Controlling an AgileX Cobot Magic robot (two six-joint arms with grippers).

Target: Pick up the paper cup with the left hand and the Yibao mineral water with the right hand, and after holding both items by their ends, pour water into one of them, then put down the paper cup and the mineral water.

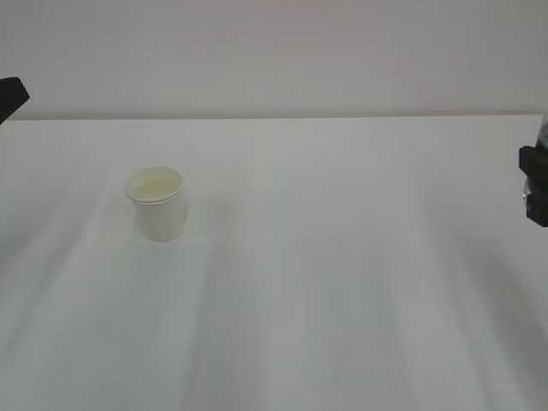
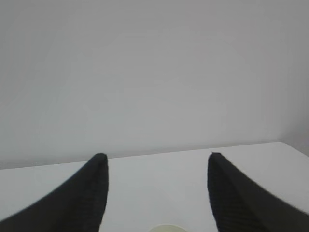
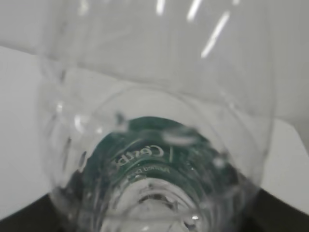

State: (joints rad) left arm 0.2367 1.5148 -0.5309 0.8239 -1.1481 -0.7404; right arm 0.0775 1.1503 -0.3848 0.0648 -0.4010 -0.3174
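The paper cup (image 1: 157,204) is small, white and cream, and stands upright on the white table (image 1: 342,282), left of the middle. My left gripper (image 2: 156,157) is open and empty, with its two black fingers spread wide. Only the cup's rim (image 2: 167,228) shows at the bottom edge between them. In the exterior view just a black corner of the left hand (image 1: 10,96) shows at the far left edge. The Yibao mineral water (image 3: 154,145), clear with a dark green label, fills the right wrist view between the black fingers (image 3: 282,215). The right gripper (image 1: 535,184) shows at the right edge.
The table's far edge (image 1: 274,117) meets a plain pale wall. Nothing else stands on the table in view.
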